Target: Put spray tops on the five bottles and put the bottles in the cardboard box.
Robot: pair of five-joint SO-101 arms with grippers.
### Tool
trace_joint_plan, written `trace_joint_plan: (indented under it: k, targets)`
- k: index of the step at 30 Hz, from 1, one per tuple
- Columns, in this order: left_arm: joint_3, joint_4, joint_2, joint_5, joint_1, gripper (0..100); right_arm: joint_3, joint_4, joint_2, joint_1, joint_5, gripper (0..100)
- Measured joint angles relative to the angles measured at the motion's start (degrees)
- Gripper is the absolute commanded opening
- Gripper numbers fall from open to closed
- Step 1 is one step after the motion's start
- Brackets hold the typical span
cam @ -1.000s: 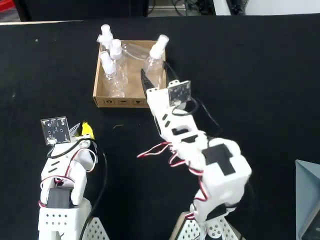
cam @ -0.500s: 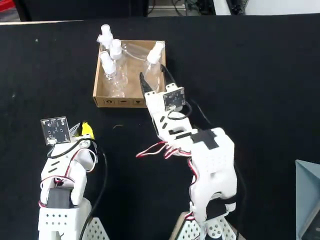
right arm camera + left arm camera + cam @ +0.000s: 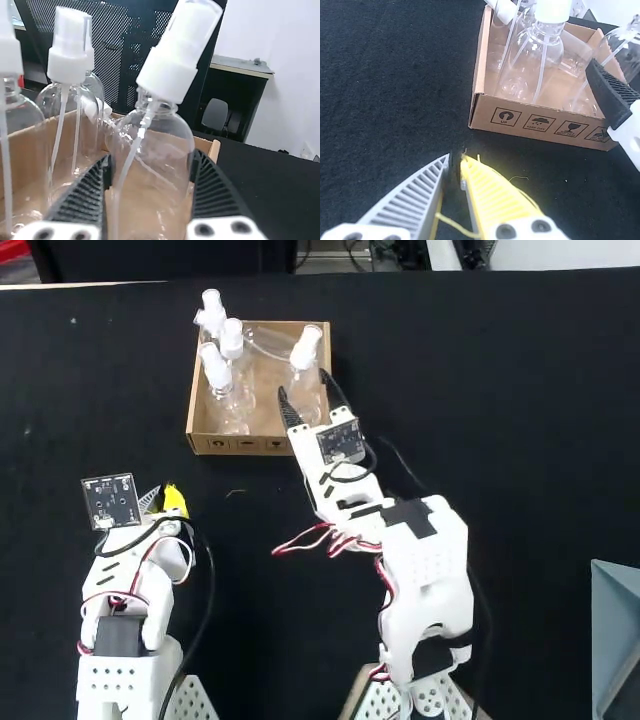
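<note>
The cardboard box (image 3: 201, 420) stands at the table's far middle and holds several clear bottles with white spray tops (image 3: 222, 378). My right gripper (image 3: 306, 392) is at the box's near right corner, shut on a capped bottle (image 3: 304, 365) that leans inside that corner. In the right wrist view this bottle (image 3: 155, 150) sits between the black fingers (image 3: 210, 190), beside another capped bottle (image 3: 75, 100). My left gripper (image 3: 166, 500) rests low on the near left of the table, shut and holding nothing (image 3: 455, 159), short of the box (image 3: 485, 80).
The black table (image 3: 500, 390) lies bare to the right and left of the box. A grey container corner (image 3: 615, 630) stands at the near right edge. The right arm's red and white cables (image 3: 310, 540) hang over the table's middle.
The right arm moved down slightly, lowering the bottle a little within the box corner. The left arm stayed still.
</note>
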State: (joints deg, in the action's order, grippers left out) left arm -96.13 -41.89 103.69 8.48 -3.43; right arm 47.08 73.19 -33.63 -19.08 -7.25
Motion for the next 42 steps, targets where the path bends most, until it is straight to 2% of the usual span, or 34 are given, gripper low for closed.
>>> trace_joint_plan:
  k: [5,7,20,27,42]
  targets:
    - [0.0,0.0,0.0,0.0,0.0,3,0.0,0.0,0.0,0.0,0.0,26.6]
    - [0.0,0.0,0.0,0.0,0.0,3,0.0,0.0,0.0,0.0,0.0,30.3]
    - [0.0,0.0,0.0,0.0,0.0,3,0.4,0.6,0.0,0.1,0.0,29.9]
    - [0.0,0.0,0.0,0.0,0.0,3,3.8,5.2,0.0,0.1,-3.1,17.0]
    - [0.0,0.0,0.0,0.0,0.0,3,3.8,5.5,0.0,0.1,-3.2,16.7]
